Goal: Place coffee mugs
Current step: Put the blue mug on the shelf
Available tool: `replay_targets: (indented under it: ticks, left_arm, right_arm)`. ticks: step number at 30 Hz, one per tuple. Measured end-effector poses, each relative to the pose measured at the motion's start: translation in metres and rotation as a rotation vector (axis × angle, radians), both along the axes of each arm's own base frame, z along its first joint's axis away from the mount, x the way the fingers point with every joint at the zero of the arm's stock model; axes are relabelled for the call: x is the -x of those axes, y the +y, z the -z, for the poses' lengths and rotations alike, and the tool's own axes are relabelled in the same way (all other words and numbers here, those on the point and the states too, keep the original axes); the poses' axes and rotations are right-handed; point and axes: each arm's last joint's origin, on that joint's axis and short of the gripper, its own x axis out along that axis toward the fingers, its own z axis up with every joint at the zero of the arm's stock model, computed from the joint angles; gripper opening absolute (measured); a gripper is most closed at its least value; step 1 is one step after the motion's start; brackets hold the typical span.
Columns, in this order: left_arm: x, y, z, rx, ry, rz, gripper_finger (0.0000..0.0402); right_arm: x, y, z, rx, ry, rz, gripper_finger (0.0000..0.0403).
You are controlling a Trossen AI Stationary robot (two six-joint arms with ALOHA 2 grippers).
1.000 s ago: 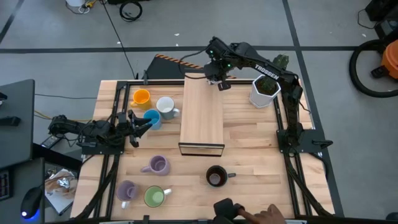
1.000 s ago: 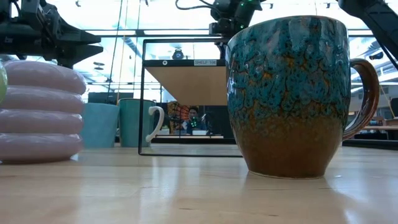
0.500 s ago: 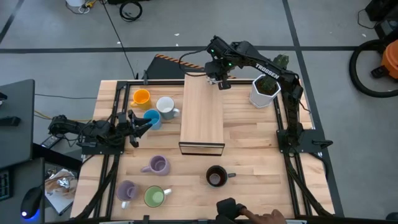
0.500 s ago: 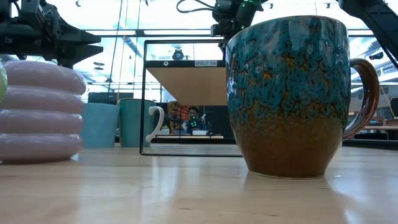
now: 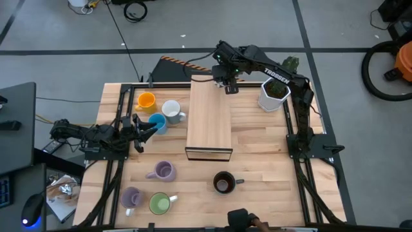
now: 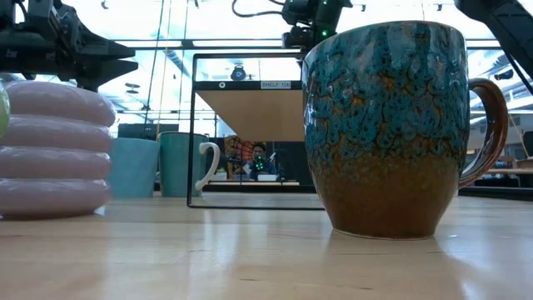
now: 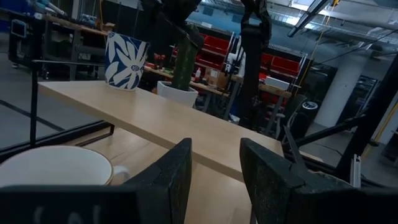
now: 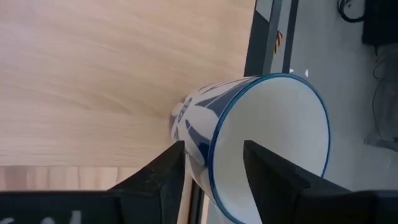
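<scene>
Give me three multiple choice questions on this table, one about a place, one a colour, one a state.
1. The blue-patterned mug stands: A on the shelf; B on the tabletop; C on the floor.
2. The lone mug before the shelf is: A orange; B teal and brown; C white.
3. The left gripper is: A shut on a mug; B open, empty; C shut, empty.
Answers: 1 A, it sits at the shelf top's far end; 2 B, its top is teal, its lower half brown; 3 B, fingers apart, nothing between.
</scene>
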Motion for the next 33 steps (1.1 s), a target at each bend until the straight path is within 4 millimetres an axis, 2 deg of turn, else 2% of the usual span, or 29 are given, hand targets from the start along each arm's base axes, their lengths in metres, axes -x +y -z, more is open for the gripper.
replay_targets:
  ticks: [9,16,20,28,33]
  left_arm:
    - [0.01,0.007,-0.024,-0.017,0.085,-0.06,0.0141]
    - [0.012,0.012,-0.017,0.069,0.185,-0.108,0.0141]
    - [0.009,0.013,-0.01,0.12,0.273,-0.105,0.0141]
    - [0.004,0.02,-0.024,0.178,0.473,-0.21,0.0141]
    - [-0.007,0.021,-0.023,0.173,0.521,-0.224,0.0141]
  right_arm:
    - [0.014,0.009,-0.021,0.002,-0.075,0.045,0.0231]
    - [0.029,0.022,-0.044,0.011,-0.162,0.074,0.0265]
    - [0.039,0.032,-0.058,-0.002,-0.222,0.115,0.027]
    - [0.055,0.06,-0.077,-0.15,-0.324,0.103,0.0269]
    - [0.057,0.077,-0.068,-0.23,-0.326,0.1,0.0269]
